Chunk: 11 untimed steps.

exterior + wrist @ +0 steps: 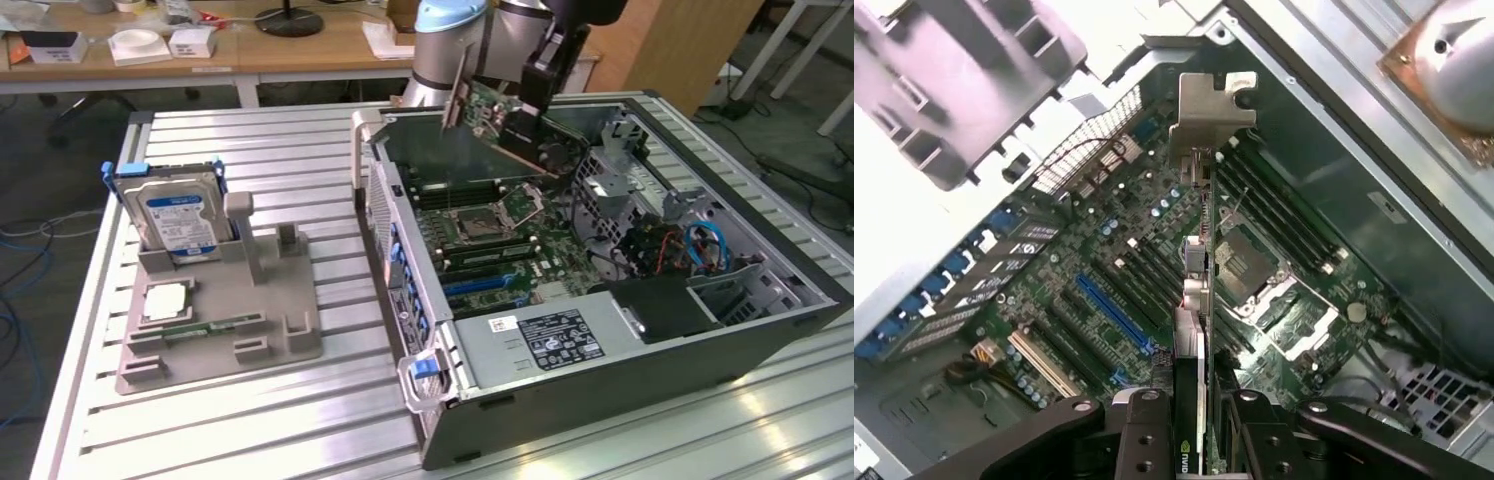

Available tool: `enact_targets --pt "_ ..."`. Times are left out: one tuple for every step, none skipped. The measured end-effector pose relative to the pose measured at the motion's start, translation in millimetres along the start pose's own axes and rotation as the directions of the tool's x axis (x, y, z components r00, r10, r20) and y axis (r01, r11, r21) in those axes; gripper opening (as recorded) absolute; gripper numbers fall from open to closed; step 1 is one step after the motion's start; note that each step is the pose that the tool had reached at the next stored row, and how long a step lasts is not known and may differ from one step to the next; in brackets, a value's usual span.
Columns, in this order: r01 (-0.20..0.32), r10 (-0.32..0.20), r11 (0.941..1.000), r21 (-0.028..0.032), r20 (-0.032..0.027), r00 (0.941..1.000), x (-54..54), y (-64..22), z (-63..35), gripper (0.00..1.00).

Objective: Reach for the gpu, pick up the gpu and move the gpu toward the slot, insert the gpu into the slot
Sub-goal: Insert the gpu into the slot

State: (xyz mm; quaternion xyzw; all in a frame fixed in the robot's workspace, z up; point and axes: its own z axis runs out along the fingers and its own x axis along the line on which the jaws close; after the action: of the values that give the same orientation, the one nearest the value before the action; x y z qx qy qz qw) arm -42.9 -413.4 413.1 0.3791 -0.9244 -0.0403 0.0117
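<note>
One card is my whole load. At the exterior view's left the hard drive (pixel 180 215) stands in its grey rack (pixel 267 300), well apart. Further right, over the open case (pixel 601 400), my claw (pixel 1199 412) is clamped on the gpu (pixel 501 125), which hangs above the motherboard, clear of the slot (pixel 1112 312). I judge the card light, stiff and fragile, best pinched by its bare top edge.
</note>
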Motion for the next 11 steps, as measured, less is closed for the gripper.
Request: enact_targets --pt "0.018 -0.018 0.9998 -0.0002 -0.0015 0.9998 0.0 0.0 0.2 0.26" --pt "0.036 -0.036 0.9994 -0.0004 -0.003 0.9994 0.0 0.0 0.3 0.26" --pt "0.054 -0.054 0.9985 -0.0006 -0.0045 0.9985 0.0 0.0 0.5 0.26" --pt "0.072 -0.072 0.9974 -0.0008 -0.006 0.9974 0.0 0.0 0.6 0.26" --pt "0.083 -0.083 0.9966 -0.0011 -0.0069 0.9965 0.0 -0.1 0.7 0.26" --pt "0.098 -0.098 0.9951 -0.0013 -0.0082 0.9951 0.0 -0.1 0.9 0.26" --pt "0.116 -0.116 0.9932 -0.0016 -0.0096 0.9932 0.0 -0.1 1.1 0.26" --pt "0.134 -0.134 0.991 -0.002 -0.0111 0.9909 0.0 -0.2 1.4 0.26" --pt "0.152 -0.152 0.9884 -0.0023 -0.0126 0.9883 0.0 -0.2 1.7 0.26" --pt "0.169 -0.169 0.9855 -0.0027 -0.0141 0.9854 0.0 -0.2 2.0 0.26" --pt "0.187 -0.187 0.9824 -0.0031 -0.0155 0.9822 0.0 -0.2 2.4 0.26"
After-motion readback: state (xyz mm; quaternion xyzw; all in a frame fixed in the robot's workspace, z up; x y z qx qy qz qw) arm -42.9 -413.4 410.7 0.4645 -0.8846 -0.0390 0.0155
